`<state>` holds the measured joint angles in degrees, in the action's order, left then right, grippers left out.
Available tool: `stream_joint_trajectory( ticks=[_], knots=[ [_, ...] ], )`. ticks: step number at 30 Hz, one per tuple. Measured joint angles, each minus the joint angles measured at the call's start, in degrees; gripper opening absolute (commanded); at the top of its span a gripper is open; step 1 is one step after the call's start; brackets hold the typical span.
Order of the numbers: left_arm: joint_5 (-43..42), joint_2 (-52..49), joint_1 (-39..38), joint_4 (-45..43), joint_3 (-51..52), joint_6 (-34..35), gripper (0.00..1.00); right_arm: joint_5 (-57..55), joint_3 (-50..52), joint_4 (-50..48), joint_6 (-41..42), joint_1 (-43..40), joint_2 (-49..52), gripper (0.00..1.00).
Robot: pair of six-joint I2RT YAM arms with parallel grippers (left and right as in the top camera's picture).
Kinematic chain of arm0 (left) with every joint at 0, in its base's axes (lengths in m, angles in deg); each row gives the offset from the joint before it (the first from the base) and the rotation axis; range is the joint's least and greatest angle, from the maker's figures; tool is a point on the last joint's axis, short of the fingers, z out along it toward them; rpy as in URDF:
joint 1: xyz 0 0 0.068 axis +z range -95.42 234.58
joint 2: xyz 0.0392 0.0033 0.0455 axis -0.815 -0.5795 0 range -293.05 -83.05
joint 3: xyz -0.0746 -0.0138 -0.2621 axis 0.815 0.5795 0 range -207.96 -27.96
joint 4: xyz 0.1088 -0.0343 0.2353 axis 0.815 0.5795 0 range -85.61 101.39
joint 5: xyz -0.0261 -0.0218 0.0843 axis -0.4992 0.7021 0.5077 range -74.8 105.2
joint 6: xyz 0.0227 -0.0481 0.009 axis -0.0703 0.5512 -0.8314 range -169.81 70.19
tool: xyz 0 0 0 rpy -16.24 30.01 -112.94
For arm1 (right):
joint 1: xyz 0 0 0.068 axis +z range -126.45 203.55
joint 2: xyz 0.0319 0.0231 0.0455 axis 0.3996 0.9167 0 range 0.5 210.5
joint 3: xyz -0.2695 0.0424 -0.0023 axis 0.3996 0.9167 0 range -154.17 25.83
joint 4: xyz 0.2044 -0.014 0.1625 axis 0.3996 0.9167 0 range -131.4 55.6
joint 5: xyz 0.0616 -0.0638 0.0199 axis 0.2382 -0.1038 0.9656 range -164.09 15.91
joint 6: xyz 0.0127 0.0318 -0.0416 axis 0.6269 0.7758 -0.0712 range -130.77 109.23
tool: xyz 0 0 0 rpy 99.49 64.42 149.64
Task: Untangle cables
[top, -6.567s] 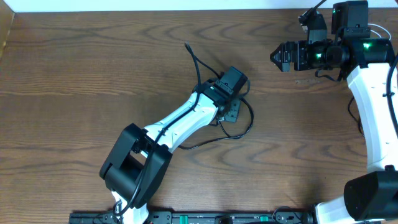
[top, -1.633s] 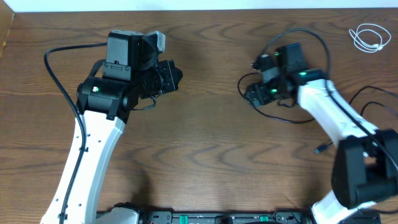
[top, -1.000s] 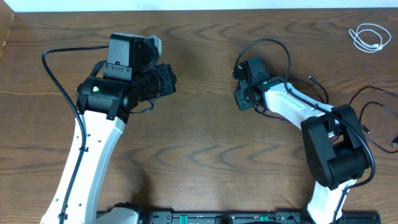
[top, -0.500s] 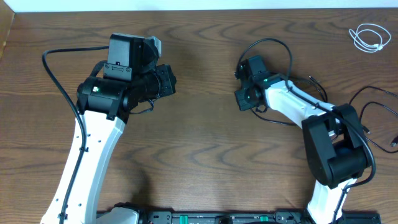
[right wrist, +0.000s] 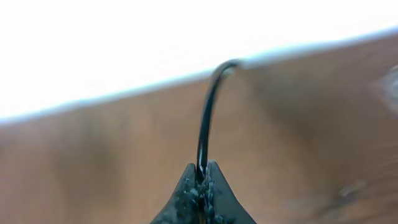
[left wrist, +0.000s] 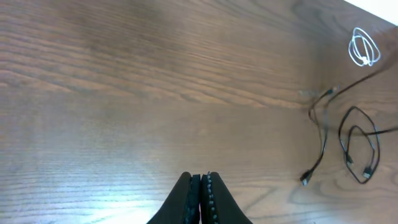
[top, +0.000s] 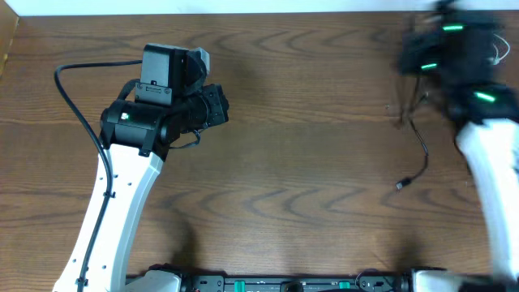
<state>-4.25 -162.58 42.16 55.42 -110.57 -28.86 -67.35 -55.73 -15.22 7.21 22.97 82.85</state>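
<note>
I can read nothing here. No letters, numbers, brand marks or signs show on the wooden table (top: 308,178), on my left arm (top: 122,186), or on my right arm (top: 486,154), which is blurred. The black cable (left wrist: 321,143) and the white cable (left wrist: 362,48) at the far right show no print either.

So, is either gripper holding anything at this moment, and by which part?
The right gripper pinches the black cable on its thin cord, between the fingertips; no plug shows at the pinch. The left gripper is shut on nothing.
</note>
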Motion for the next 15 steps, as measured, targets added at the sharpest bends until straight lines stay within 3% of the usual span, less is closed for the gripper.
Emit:
stream_joint_trajectory(
  ticks=[5,15],
  knots=[
    [0.55,0.0,0.0,0.0,0.0,0.0,0.08,-5.95,-0.98,-5.79,2.03,-11.85,-8.76,0.01],
    [1.51,0.0,0.0,0.02,0.0,0.0,0.08,-14.23,-0.98,-14.51,0.98,-28.57,-6.25,0.01]
  ],
)
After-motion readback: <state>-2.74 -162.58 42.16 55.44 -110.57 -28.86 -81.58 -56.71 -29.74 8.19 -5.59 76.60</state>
